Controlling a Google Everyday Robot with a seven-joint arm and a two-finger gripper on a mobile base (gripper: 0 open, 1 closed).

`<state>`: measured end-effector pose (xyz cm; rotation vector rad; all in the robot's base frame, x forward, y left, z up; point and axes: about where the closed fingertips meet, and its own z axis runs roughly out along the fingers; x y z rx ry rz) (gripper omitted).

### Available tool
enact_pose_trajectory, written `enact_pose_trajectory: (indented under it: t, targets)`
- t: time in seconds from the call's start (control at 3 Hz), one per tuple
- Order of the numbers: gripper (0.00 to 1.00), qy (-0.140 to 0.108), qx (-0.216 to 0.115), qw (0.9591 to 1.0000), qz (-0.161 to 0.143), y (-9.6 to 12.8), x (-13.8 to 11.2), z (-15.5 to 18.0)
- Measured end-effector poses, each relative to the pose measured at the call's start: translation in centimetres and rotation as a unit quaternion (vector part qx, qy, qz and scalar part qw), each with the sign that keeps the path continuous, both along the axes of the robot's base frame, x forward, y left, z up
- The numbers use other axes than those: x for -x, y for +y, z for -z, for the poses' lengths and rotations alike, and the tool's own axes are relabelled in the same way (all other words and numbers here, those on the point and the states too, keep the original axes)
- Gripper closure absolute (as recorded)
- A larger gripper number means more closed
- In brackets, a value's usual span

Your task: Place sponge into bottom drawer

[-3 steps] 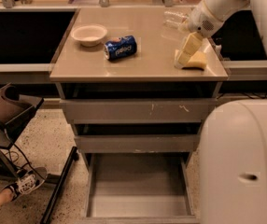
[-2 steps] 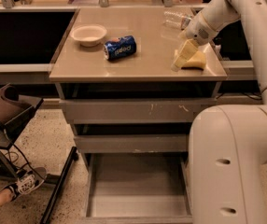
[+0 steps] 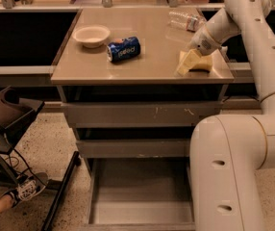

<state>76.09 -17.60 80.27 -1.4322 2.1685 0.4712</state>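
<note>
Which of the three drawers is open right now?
The bottom drawer: it is pulled out with its grey floor showing, while the top drawer and middle drawer are shut. The gripper is up on the countertop at the sponge.

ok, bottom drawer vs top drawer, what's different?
The bottom drawer is pulled out, floor showing; the top drawer is shut. The top drawer's front carries scratch marks; the bottom drawer's floor looks smooth. Both are grey and belong to one cabinet. The pincer is up on its top at the sponge, away from both.
</note>
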Motion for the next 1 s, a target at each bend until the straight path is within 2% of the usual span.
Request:
enact_pose_trajectory:
  t: [0.33,0.67,1.0]
  targets:
    - [0.0,-0.002,-0.001,1.0,0.001,0.16,-0.21,0.12]
    - [0.19,-0.002,-0.001,1.0,0.001,0.16,-0.21,0.12]
    - [0.42,-0.002,-0.001,1.0,0.001,0.16,-0.21,0.11]
